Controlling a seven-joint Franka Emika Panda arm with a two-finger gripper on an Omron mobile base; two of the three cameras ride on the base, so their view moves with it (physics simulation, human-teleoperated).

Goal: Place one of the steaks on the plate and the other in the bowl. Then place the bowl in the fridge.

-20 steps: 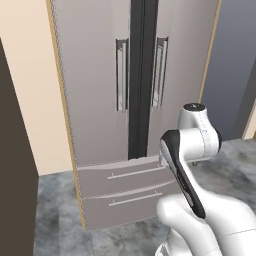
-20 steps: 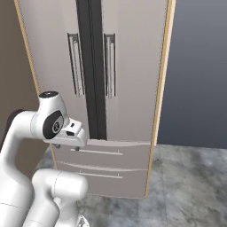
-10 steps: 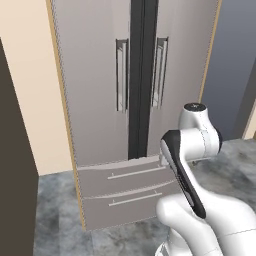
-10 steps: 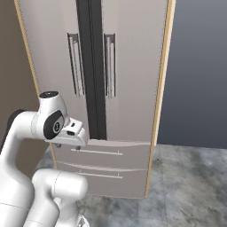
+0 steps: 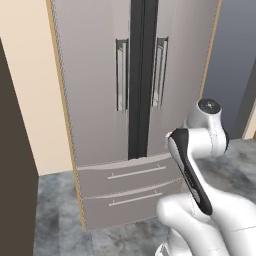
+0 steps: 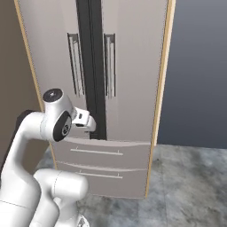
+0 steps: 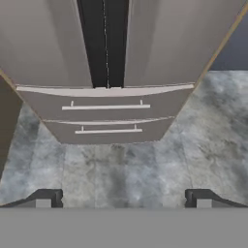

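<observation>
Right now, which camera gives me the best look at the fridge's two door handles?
The left base view: both door handles stand unobstructed, side by side on the closed fridge. The right base view shows them too, more obliquely, above the arm. The hand view shows the two lower drawers and the door bottoms instead.

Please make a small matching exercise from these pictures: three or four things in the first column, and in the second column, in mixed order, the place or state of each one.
Things:
1. fridge doors
2. two drawers
3. gripper
4. floor

Place or state:
A. grey marbled, in front of the fridge
B. jaws wide apart, holding nothing
C. shut, each with a vertical bar handle
D. shut, under the doors, each with a horizontal handle

Pairs: 1-C, 2-D, 3-B, 4-A
</observation>
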